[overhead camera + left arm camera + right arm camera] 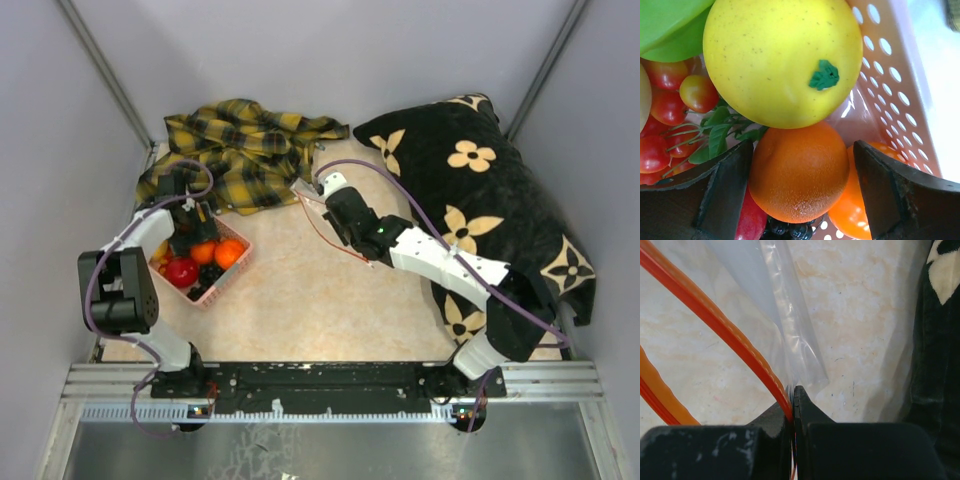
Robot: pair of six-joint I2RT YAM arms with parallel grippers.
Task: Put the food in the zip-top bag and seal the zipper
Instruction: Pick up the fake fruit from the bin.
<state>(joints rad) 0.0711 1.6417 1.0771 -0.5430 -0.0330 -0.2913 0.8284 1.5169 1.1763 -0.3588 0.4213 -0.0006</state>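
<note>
The clear zip-top bag point(790, 325) is barely visible from above. Only its red zipper point(720, 325) shows, over the middle of the desk point(300, 310), pinched by the right end effector point(792, 392). The left end effector point(802, 150) is spread around an orange point(797, 180) in the pink basket point(890, 75), just beside the lemon point(782, 60). The grapes point(790, 231) are cut off only in the left wrist view. A plaid cloth point(240, 150) and a black pillow point(480, 190) lie beyond.

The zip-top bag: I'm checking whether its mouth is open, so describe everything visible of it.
The zip-top bag is clear, thin, wrinkled plastic with an orange-red zipper along its mouth. The right gripper is shut on that strip. A second strip curves apart at the left, so the mouth looks parted. The table lies beneath.
</note>
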